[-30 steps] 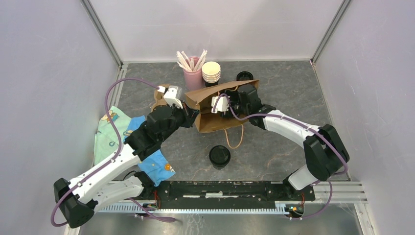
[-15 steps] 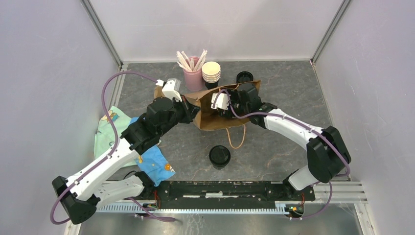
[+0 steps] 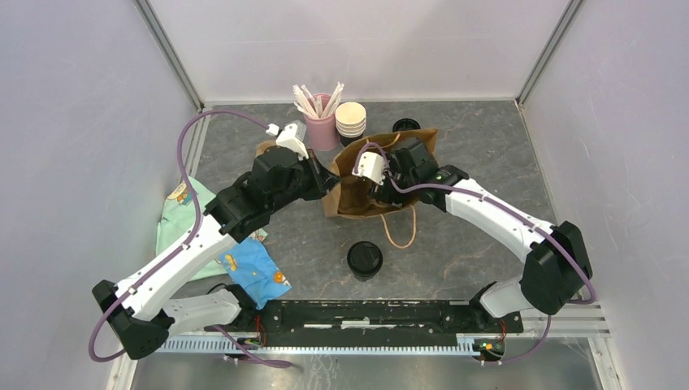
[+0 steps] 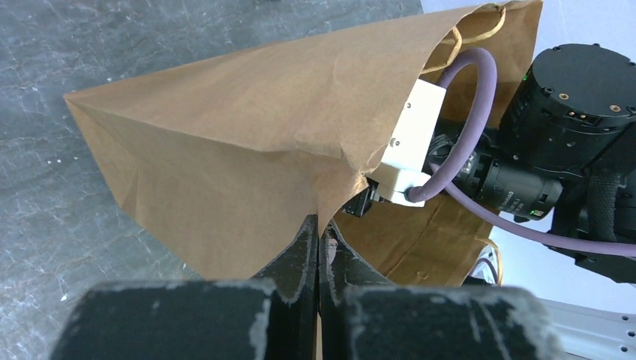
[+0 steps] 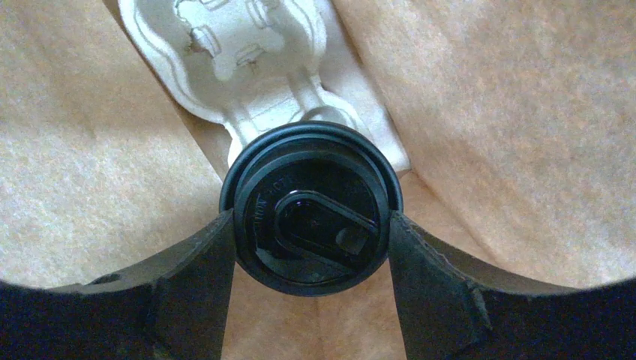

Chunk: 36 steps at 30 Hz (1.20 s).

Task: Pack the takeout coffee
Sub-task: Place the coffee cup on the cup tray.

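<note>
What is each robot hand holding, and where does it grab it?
Left gripper pinches the brown bag by its mouth edge. Right gripper, inside the bag, grips the lidded black cup by its sides at the lid.

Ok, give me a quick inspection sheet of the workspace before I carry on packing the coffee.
Surface: dark mottled table.
Job's things: takeout coffee, lid on, is inside the brown bag; a pulp tray is also in the bag; a second lidded cup stands on the table outside.
Clutter: pink cup of stirrers, stack of cream cups and black lids at the back; green cloth and blue cloth at left.
Grippers: left claw shut on the bag's rim; right claw inside the bag, shut on the takeout coffee's lid.
Cables: purple cable arcs over the left arm; right arm's cable loops at the bag mouth.
Surroundings: pale walls; nothing else seen.
</note>
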Motion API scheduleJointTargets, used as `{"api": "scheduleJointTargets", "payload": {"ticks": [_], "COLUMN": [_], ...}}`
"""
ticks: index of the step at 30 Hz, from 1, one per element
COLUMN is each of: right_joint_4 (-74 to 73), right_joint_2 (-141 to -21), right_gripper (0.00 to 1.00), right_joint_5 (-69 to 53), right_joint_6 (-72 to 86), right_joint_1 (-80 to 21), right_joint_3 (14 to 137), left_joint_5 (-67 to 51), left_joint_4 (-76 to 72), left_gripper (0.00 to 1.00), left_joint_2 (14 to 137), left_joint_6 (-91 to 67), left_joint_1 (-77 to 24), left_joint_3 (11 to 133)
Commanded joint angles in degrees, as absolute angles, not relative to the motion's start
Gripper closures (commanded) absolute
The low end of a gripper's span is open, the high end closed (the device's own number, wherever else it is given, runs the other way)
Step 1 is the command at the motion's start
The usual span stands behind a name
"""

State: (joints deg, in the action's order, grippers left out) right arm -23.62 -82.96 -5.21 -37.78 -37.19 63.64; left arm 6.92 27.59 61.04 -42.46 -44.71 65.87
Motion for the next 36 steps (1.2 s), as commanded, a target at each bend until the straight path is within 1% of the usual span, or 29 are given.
{"api": "scheduleJointTargets", "payload": {"ticks": [1,6,12,21,25,32,36], "right_joint_4": [-34.2,-40.6,-44.3,-48.3,-48.1,-47.2,-49.3], "right_joint_2": [-81.3,-83.5,-88.2,-95.9,-97.3,-98.8,-97.8], "right_gripper": [1.00,1.00,1.00,1.00,1.00,1.00,0.90], "right_joint_5": [-4.5,-3.0,-3.4,-0.4,2.7,2.2,0.2], "right_joint_6": [-32.2,-30.2,-28.5,-28.9,-29.7,-30.1,-29.2], "right_joint_1": [-37.6,-37.7,-37.7,-37.5,-37.3,-37.1,-37.2], "right_joint_3": [67.9,70.6,71.6,73.5,71.3,69.1,75.4], "left_joint_5": [6.3,10.9,12.2,14.2,14.3,14.5,13.9], "left_joint_4": [31.0,37.7,38.8,39.2,39.3,39.2,39.2], "left_gripper": [0.98,0.98,0.98,0.98,0.98,0.98,0.98], "left_joint_2": [62.3,63.8,65.5,70.5,71.2,72.5,73.2], "left_joint_6": [-47.5,-52.0,-54.1,-48.4,-47.5,-45.0,-43.4], "left_joint_1": [-44.4,-42.7,-39.7,-38.8,-38.8,-38.3,-38.0], "left_joint_3": [70.2,72.9,73.6,79.3,78.9,78.9,79.7]}}
